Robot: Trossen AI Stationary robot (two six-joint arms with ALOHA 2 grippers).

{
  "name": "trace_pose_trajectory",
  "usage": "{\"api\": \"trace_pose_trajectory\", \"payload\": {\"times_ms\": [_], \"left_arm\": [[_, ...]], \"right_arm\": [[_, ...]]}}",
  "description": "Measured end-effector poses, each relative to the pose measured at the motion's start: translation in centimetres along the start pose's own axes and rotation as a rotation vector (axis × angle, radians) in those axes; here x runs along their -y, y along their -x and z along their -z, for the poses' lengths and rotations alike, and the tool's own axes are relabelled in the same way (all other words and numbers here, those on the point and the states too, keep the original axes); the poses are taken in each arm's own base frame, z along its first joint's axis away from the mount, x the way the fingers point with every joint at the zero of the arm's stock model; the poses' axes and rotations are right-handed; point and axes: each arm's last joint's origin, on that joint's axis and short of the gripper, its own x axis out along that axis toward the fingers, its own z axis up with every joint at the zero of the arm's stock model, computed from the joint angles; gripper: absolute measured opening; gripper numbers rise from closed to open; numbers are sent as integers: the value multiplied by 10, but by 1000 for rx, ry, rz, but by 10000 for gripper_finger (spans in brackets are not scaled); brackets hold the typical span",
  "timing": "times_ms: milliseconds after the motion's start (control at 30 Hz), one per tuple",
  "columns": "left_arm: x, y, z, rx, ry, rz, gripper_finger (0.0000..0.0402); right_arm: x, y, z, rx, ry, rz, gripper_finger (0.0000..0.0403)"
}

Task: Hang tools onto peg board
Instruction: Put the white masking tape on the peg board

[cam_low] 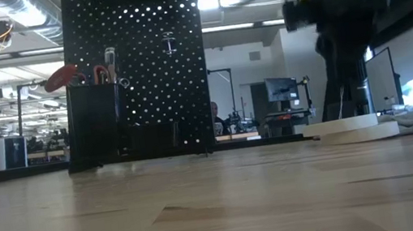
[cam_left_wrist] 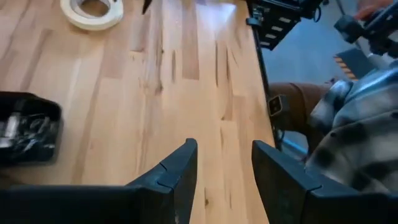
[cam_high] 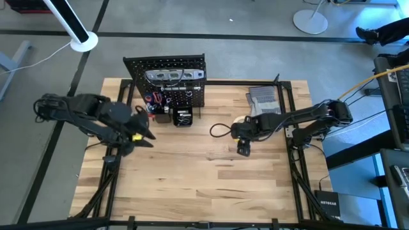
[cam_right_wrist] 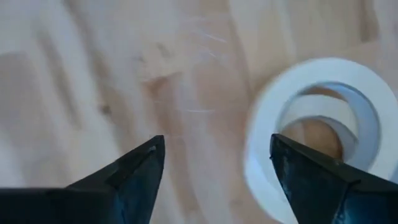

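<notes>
The black peg board (cam_high: 167,80) stands upright at the table's far side, also seen in the low view (cam_low: 138,68). A silver bar level (cam_high: 174,75) sits along its top, and red-handled pliers (cam_low: 61,76) stick out of a bin on its front. Two white tape rolls lie stacked flat on the table (cam_low: 352,128), untouched. My right gripper (cam_right_wrist: 214,165) hovers open above the wood, with the rolls just beside one finger (cam_right_wrist: 311,174). My left gripper (cam_left_wrist: 224,168) is open over bare table, to the left of the board (cam_high: 148,133).
Grey work gloves (cam_high: 262,99) lie at the far right of the table. A thin black loop (cam_high: 220,131) of cable sticks out from my right gripper's wrist. A small black bin (cam_left_wrist: 25,127) with items inside stands in front of the board. Bare wood (cam_high: 192,179) fills the near half.
</notes>
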Motion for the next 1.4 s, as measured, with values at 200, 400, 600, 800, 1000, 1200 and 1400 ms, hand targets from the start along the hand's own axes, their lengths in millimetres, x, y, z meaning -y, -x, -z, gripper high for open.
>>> {"api": "trace_pose_trajectory", "payload": {"times_ms": [200,400,600,800,1000,1200,1400], "left_arm": [[-14,-40,40,-23,116,-71,140],[-29,-75,71,-106,212,-187,140],[-35,-96,84,-81,187,-177,140],[-39,-115,93,12,140,-132,140],[-44,-128,104,60,51,-114,140],[-43,-131,99,119,-24,-110,140],[-43,-138,96,143,-65,-133,140]], "right_arm": [[20,-26,8,27,-68,66,295],[34,-49,23,20,-112,62,295],[35,-57,30,24,-104,83,253],[37,-66,37,50,-83,110,161],[33,-56,33,52,-51,93,77],[16,-33,15,120,61,61,77],[7,-25,3,219,89,23,87]]}}
